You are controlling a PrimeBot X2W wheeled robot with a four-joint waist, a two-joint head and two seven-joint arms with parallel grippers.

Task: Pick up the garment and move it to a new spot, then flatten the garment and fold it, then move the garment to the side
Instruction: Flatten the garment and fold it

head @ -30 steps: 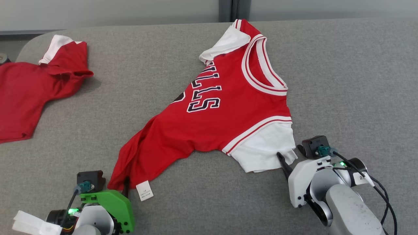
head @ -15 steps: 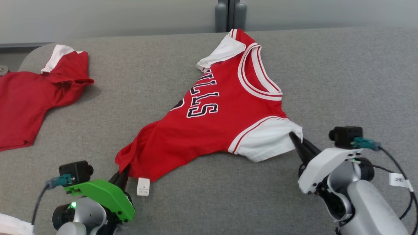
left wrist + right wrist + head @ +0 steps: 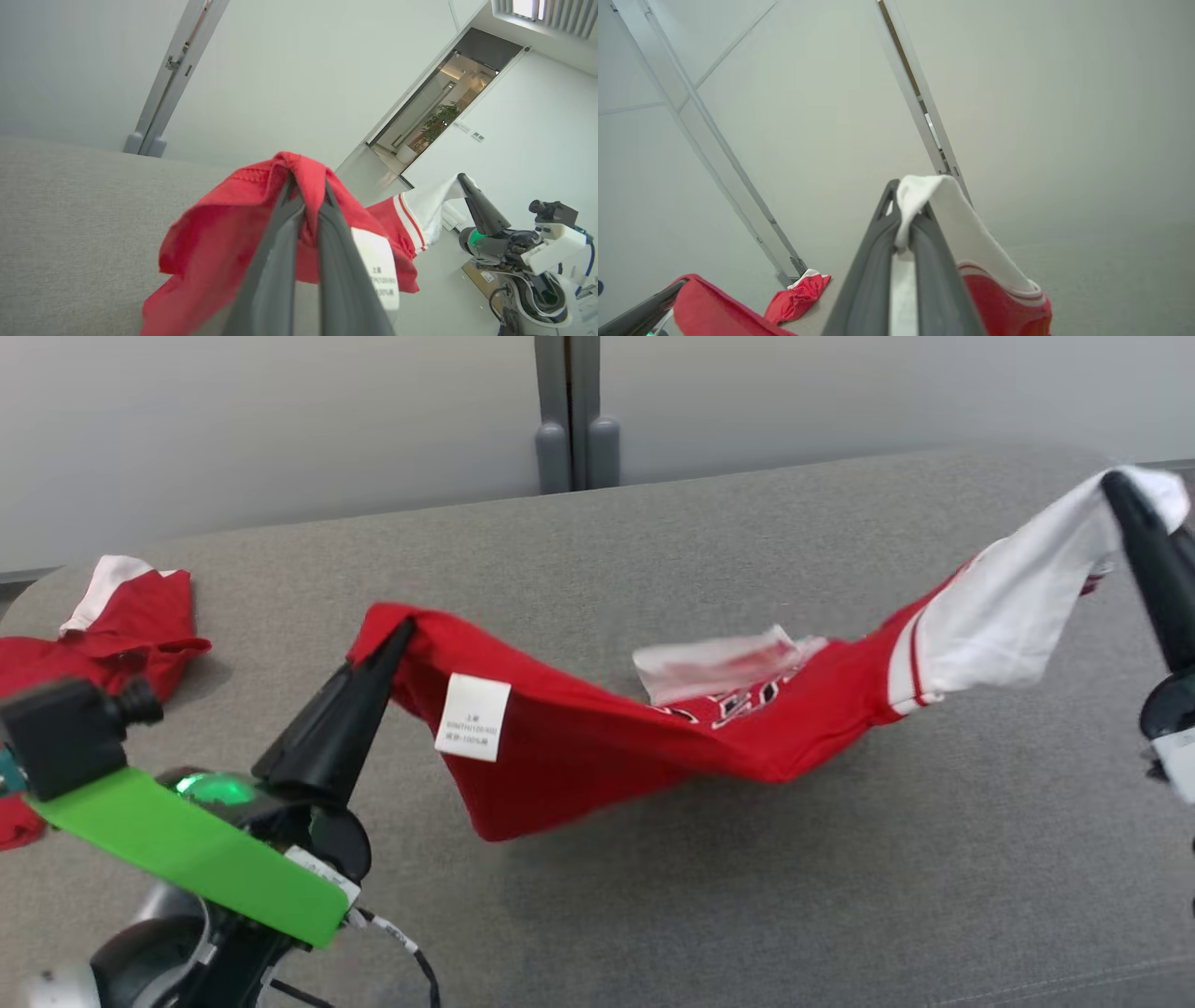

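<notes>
The garment, a red jersey with white sleeves and dark lettering, hangs stretched between my two grippers above the grey table. My left gripper is shut on its red hem corner, with a white label dangling just beside it. My right gripper is shut on the white sleeve at the far right and stands higher. The middle sags toward the table. In the left wrist view the fingers pinch red cloth. The right wrist view has white sleeve cloth draped over the fingers.
A second red and white garment lies crumpled at the table's far left edge. A pale wall with a grey post stands behind the table. Bare grey surface stretches in front of and under the hanging jersey.
Both grippers closed on the jersey, left on the hem and right on the sleeve, and raised it off the table, spreading apart. The head camera has also shifted.
</notes>
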